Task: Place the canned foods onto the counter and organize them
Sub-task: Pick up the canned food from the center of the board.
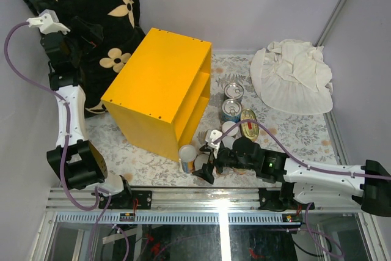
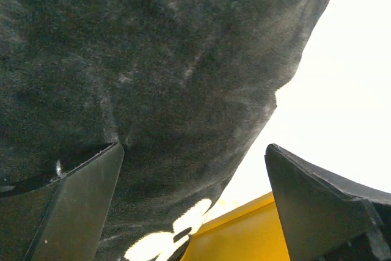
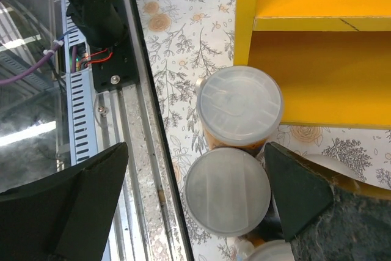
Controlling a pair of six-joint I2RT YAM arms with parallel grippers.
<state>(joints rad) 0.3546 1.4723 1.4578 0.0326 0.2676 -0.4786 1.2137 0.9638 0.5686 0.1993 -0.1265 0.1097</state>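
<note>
**Two slim cans at the right claw: closing on the nearer one**

One can appears to be the object of this step: the nearer slim white-lidded can (image 3: pixel 227 191). The right claw (image 3: pixel 195 151) is released, its black fingers (image 3: pixel 79 206) spread wide, and it grips nothing. In the right wrist view the nearer can stands upright between the fingers, closer to the right-hand finger as that view shows it. The farther slim white-lidded can (image 3: pixel 239 105) stands just beyond the fingertips. It is touching or nearly touching the nearer can, at the near front corner of the counter (image 3: pixel 244 16), a bright yellow rectangular box.

Recommended procedure:
1. Centre the claw on the nearer can so both pads meet it together.
2. Keep the fingertips short of the farther can; a push could tip it against the counter.
3. Close on the side wall below the lid, then lift straight up.

In the top view, two wider silver-topped blue-labelled cans (image 1: pixel 231 109) and a flat oval gold tin (image 1: pixel 248 123) stand to the right of the counter.

The left claw (image 2: pixel 192 148) is likewise released and empty. It faces the black flower-patterned pillow (image 2: pixel 153 59), well apart from every can.
</note>
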